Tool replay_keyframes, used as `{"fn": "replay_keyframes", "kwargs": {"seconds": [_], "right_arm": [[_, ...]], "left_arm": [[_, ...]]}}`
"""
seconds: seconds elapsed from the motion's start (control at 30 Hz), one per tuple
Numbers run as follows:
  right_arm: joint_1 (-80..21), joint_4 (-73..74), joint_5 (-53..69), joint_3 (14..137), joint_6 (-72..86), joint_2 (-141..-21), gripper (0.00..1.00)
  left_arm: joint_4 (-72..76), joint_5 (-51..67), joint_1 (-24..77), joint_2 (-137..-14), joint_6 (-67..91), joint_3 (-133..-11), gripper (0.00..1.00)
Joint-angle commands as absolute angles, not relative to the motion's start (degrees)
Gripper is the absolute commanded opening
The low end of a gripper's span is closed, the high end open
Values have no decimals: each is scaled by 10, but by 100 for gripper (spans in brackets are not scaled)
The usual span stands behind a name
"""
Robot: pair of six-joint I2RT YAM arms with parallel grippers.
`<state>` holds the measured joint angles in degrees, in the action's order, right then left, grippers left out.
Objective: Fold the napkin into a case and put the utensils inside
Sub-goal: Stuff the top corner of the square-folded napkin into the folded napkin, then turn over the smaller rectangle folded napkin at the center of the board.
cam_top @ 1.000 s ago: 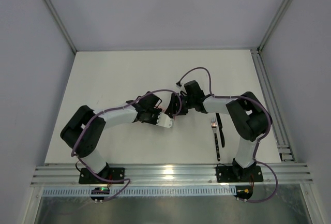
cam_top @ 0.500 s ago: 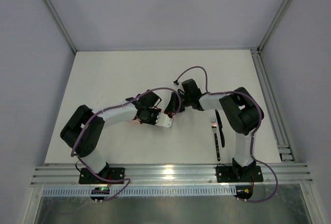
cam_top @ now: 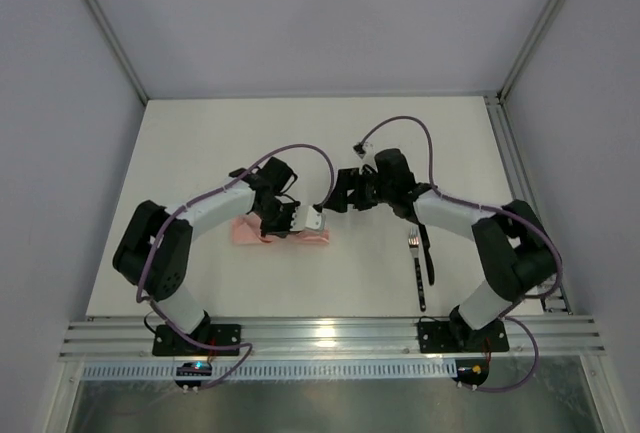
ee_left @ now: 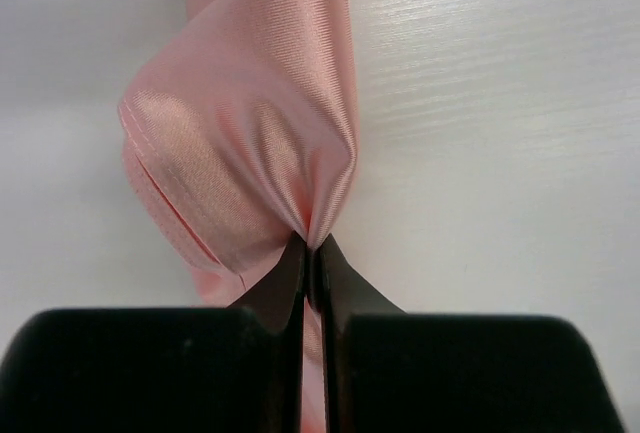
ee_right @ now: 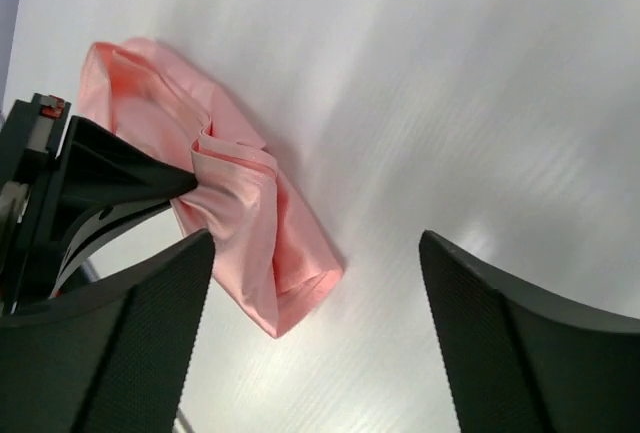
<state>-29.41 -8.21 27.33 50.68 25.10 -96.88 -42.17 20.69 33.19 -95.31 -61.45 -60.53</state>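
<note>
The salmon-pink napkin [cam_top: 300,237] lies on the table as a narrow folded case shape. My left gripper [cam_top: 279,226] is shut, pinching a raised fold of the napkin [ee_left: 250,143] between its fingertips [ee_left: 312,245]. My right gripper [cam_top: 339,193] is open and empty, hovering just right of the napkin's right end. In the right wrist view its gripper [ee_right: 315,253] is spread wide above the napkin's end [ee_right: 270,253], with the left gripper [ee_right: 110,188] pinching the cloth. The utensils, a fork [cam_top: 419,271] and a dark knife [cam_top: 428,249], lie side by side on the table at the right.
The white table [cam_top: 200,153] is walled by grey panels, with an aluminium rail [cam_top: 330,335] at the near edge and another rail [cam_top: 520,183] along the right side. The right arm's elbow [cam_top: 515,253] stands beside the utensils.
The two grippers were bunched together over the cloth. The right gripper has let go and risen, open. The left gripper has shifted only slightly, and the folded napkin now shows.
</note>
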Motion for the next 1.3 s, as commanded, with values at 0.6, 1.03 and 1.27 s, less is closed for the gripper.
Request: {"fn": "replay_keyframes", "kwargs": {"seconds": [0.6, 1.03, 1.27], "right_arm": [[-451, -207, 184, 291, -271, -567, 91], [-622, -231, 45, 314, -366, -741, 95], [-621, -332, 11, 339, -370, -862, 95]], "left_arm": [[-671, 345, 278, -1036, -646, -769, 0], [-709, 365, 278, -1040, -665, -777, 0], [-729, 371, 278, -1044, -678, -779, 0]]}}
